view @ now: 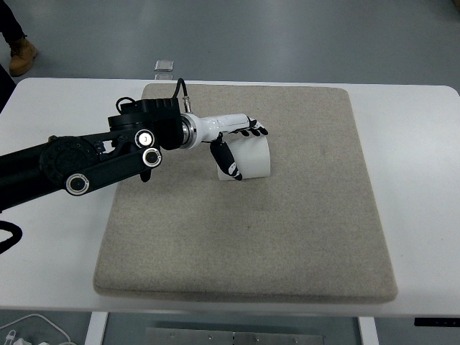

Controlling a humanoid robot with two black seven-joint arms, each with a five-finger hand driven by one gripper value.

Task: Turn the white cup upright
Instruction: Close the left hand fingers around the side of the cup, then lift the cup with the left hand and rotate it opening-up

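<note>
Grasp step: left hand [241, 144] clamped on the white cup [251, 159], flip not yet done.

Lying on its side on the beige mat [302, 237], toward the far edge and left of centre, well clear of the bare table [417, 215]. Thumb wrapped over the near face, fingers [255, 131] curled along the far side. Next, by judgement: lift slightly, roll the wrist to bring the open end up, set down flat, release.
</note>
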